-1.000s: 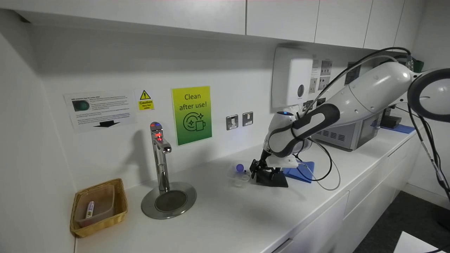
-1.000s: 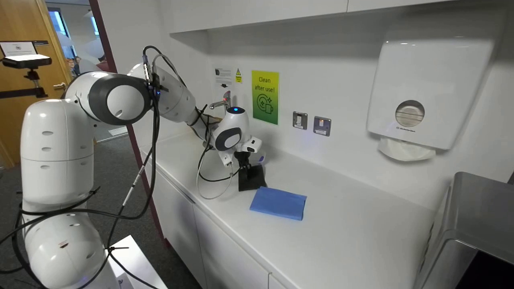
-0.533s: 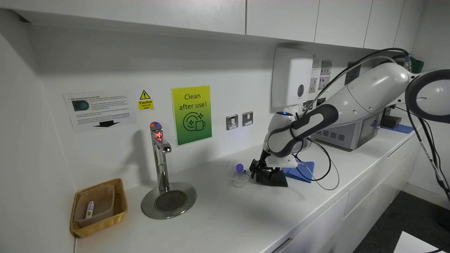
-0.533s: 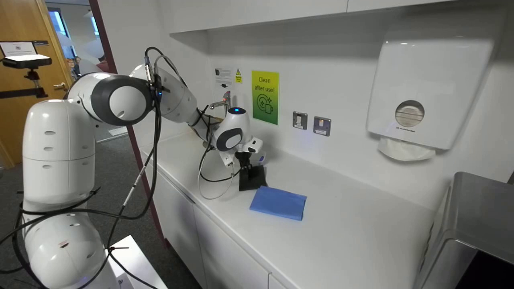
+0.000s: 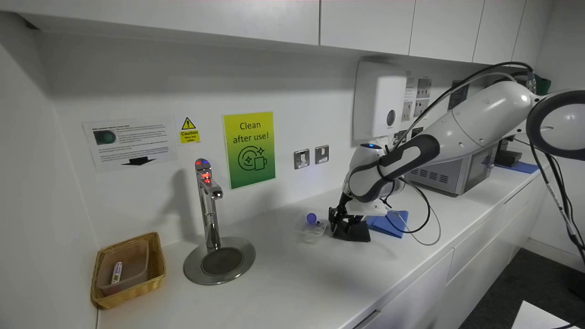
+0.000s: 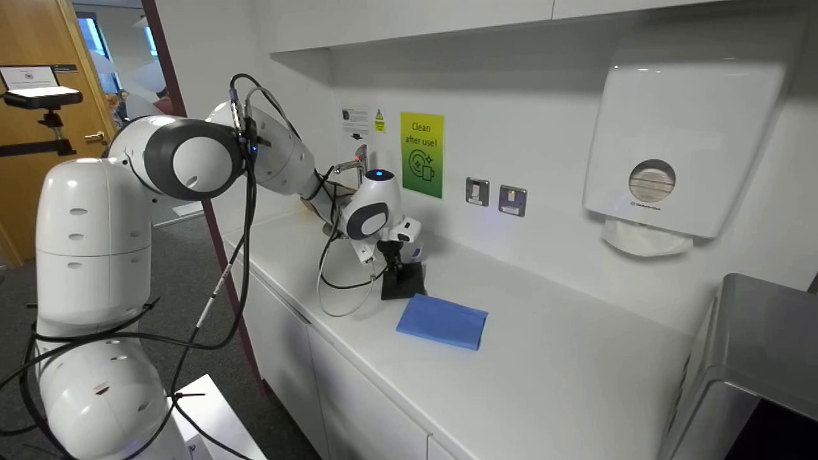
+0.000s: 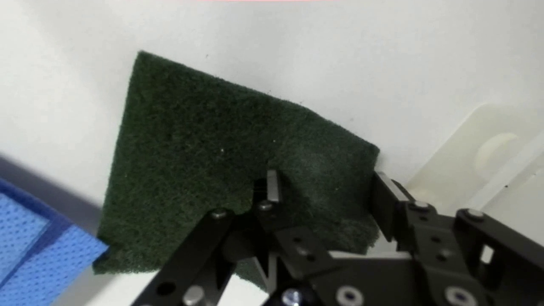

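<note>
Drawn slightly away from a clear plastic container [image 5: 311,235] over the past second, a robot's black gripper [image 7: 327,182] sits low over a white counter [image 5: 283,283], its fingers [image 7: 393,210] parted, with the creased end of a dark green pad [image 7: 182,148] between them. The pad lies on the counter, one corner meeting a folded blue cloth [image 6: 442,321] in the wrist view. Farther along the same surface, a chrome tap [image 5: 211,224] rises from a round metal tray [image 5: 194,267], near a wicker basket [image 5: 137,290] in the corner. A green poster [image 5: 249,151] reading "Clean after use!" hangs on the white wall [image 5: 137,73], beneath a row of pale cupboards [image 5: 219,18]. In an exterior view, a paper towel dispenser [image 6: 690,128] is mounted on the wall near a gray appliance [image 6: 760,319]; a wooden door [image 6: 19,191] stands behind the white robot arm [image 6: 92,275], with dark carpet [image 6: 179,268] below.
</note>
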